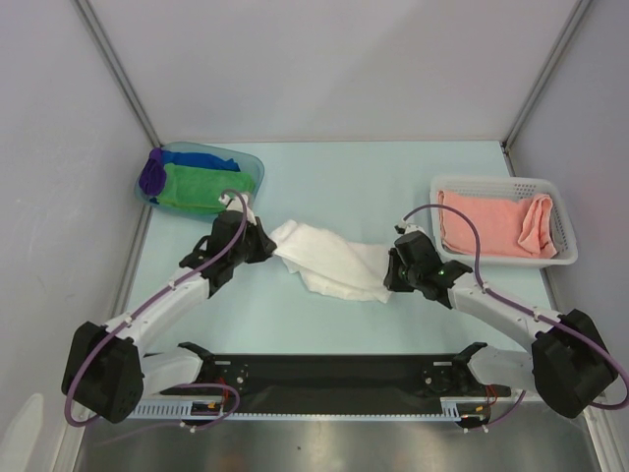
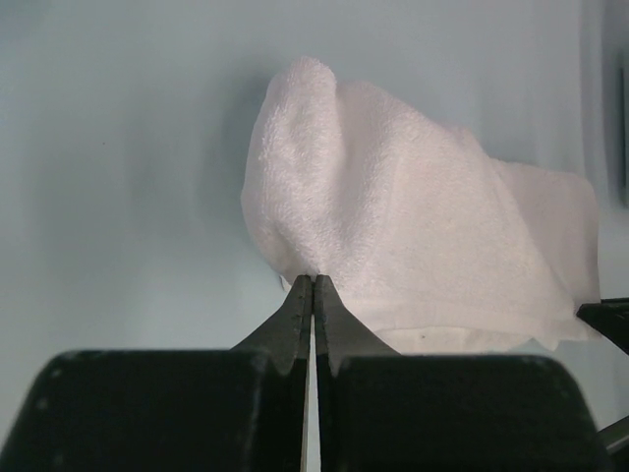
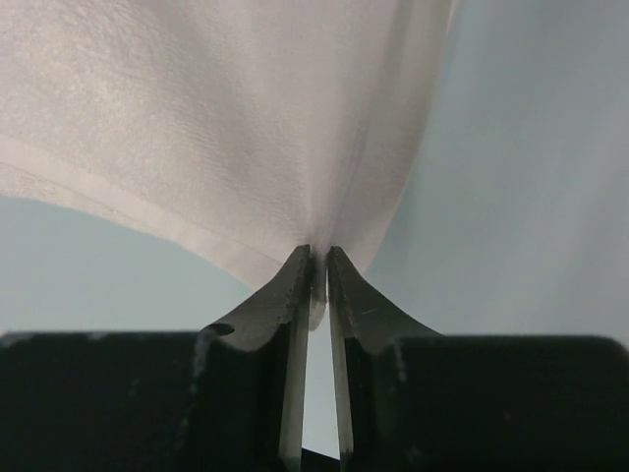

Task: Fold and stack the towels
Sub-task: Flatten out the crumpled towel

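top external: the towel lies strung between your grippers, long axis finger to finger; left gripper pinches one end tight, right gripper pinches the other, fingers barely parted.

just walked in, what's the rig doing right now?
Both arms hold one white towel, bunched mid-table. The left gripper is shut on its left end. The right gripper pinches the right end, jaws barely parted. A pink towel lies in the white basket on the right. Green, blue and purple towels sit in the blue tub, back left.
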